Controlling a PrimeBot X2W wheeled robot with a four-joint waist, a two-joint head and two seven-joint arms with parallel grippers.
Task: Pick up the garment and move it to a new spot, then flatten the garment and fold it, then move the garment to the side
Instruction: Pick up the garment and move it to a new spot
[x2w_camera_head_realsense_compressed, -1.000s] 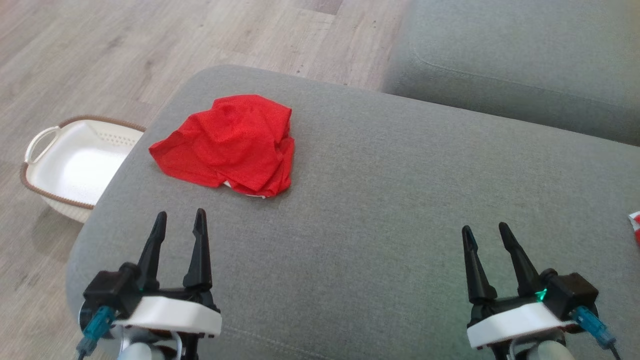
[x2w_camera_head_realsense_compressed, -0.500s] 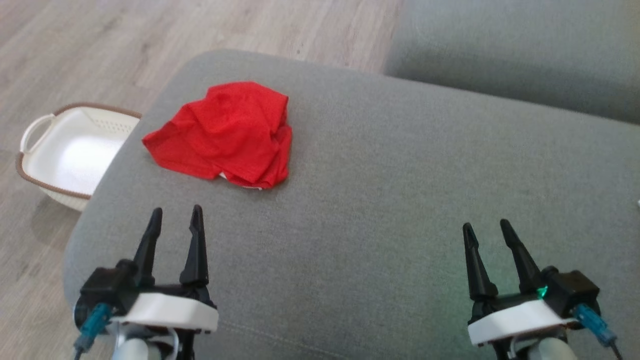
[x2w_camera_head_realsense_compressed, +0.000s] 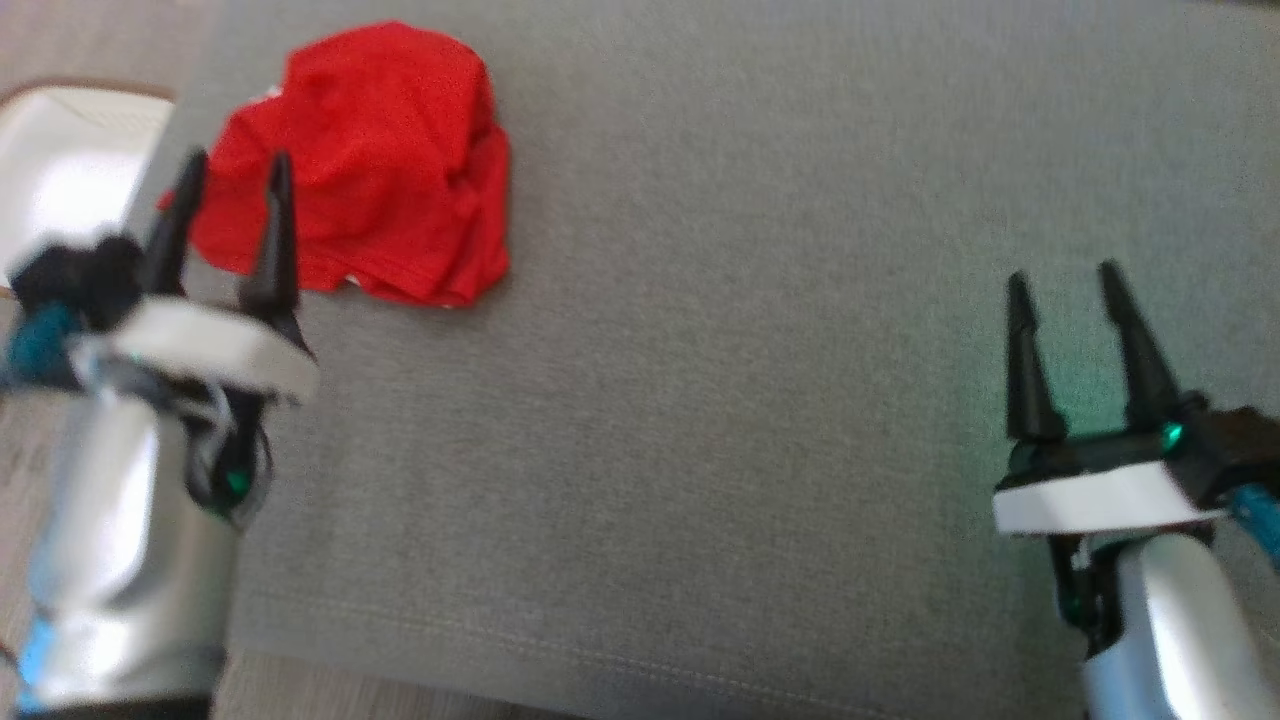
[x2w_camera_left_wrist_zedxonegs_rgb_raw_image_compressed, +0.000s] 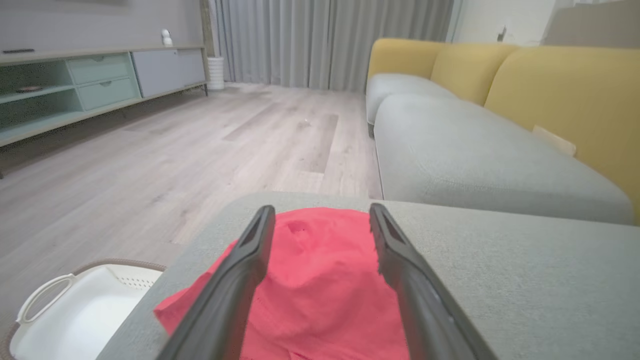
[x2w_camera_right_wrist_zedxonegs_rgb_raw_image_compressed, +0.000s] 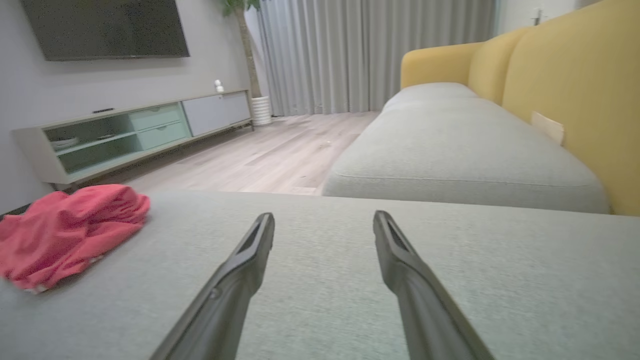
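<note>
Two pincers, both spread wide, nothing held. The red garment (x2w_camera_head_realsense_compressed: 390, 160) lies crumpled in a heap at the far left corner of the grey sofa cushion (x2w_camera_head_realsense_compressed: 750, 400), close to its left edge. Left pincer (x2w_camera_head_realsense_compressed: 237, 160) is at the heap's near-left side, fingers pointing into it; in the left wrist view red cloth shows across the gap between the two fingers. Can't tell if the tips touch the fabric. Right pincer (x2w_camera_head_realsense_compressed: 1062, 275) is over bare cushion toward the right edge, well apart from the garment; in the right wrist view the heap sits far off to the left. White basket (x2w_camera_head_realsense_compressed: 60, 150) with a brown rim stands on the wood floor (x2w_camera_left_wrist_zedxonegs_rgb_raw_image_compressed: 150, 150), just beside the cushion's left edge next to the garment. A second grey seat (x2w_camera_right_wrist_zedxonegs_rgb_raw_image_compressed: 450, 150) with a yellow backrest (x2w_camera_right_wrist_zedxonegs_rgb_raw_image_compressed: 575, 90) lies beyond the far edge. Head view is blurred.
</note>
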